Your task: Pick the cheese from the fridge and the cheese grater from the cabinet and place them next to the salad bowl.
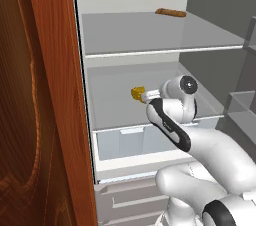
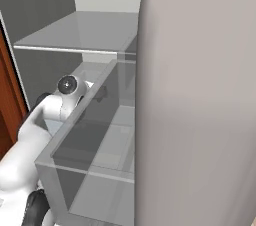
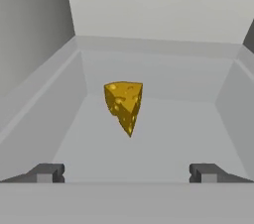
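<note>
- Arm first: my white Franka arm (image 1: 200, 145) rises from the lower right of the left base view and reaches forward into the open fridge (image 1: 150, 35), wrist level with the middle compartment.
- On my left in that view, a reddish-brown wood-grain panel (image 1: 45, 110) stands right against the fridge's left edge.
- Below the arm I see a pale translucent drawer (image 1: 125, 142) along the fridge's lower front, shut, with white drawer fronts under it.
- In the right base view, the fridge door (image 2: 200, 100) takes up the right half of the picture as a broad grey slab, and a translucent door bin (image 2: 90, 145) sits between the camera and the arm's wrist.
- Gripper (image 3: 126, 173): in the hand view I see its two dark fingertips (image 3: 47, 173) set far apart at the bottom, jaws spread wide, nothing between them.
- Cheese (image 3: 124, 104): a yellow-orange wedge with holes, lying on the grey floor of the middle compartment, ahead of the fingertips and roughly centred between them, not touching either one. Its narrow point faces my gripper.
- From the left base view the cheese (image 1: 137, 93) sits just beyond the tip of the hand, close to it.
- Farther back, on the glass shelf (image 1: 160, 45) above, a brown elongated bread-like item (image 1: 170, 12) lies near the rear wall, well apart from the cheese.
</note>
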Controlling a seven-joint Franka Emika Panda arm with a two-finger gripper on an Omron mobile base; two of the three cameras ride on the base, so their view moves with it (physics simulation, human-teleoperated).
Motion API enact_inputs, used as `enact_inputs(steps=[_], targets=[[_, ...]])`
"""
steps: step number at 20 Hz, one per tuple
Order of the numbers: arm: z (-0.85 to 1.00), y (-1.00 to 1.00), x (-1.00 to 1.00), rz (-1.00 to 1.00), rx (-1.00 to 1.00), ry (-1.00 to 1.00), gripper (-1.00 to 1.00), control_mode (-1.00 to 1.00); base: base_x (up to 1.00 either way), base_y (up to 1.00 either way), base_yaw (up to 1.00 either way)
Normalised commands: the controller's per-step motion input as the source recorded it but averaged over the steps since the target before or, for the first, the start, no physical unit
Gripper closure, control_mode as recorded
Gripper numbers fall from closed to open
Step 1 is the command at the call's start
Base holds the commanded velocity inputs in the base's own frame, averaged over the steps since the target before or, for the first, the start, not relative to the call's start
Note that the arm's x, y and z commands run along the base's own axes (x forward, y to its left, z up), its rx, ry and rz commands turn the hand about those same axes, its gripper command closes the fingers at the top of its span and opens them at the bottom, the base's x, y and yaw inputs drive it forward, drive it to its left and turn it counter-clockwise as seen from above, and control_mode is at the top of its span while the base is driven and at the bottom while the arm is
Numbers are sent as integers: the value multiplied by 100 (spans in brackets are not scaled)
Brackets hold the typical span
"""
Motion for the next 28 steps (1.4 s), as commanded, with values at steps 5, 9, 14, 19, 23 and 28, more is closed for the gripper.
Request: enact_inputs(steps=[5, 9, 14, 19, 23, 28], targets=[[-3, 0, 26, 0, 0, 9, -100, -100, 0, 0, 0], [0, 1, 28, 0, 0, 12, -100, -100, 0, 0, 0], [0, 5, 22, 0, 0, 4, -100, -100, 0, 0, 0], [-11, 0, 9, 0, 0, 1, -100, -100, 0, 0, 0], [-11, 0, 8, 0, 0, 1, -100, -100, 0, 0, 0], [-17, 1, 13, 0, 0, 3, -100, -100, 0, 0, 0]])
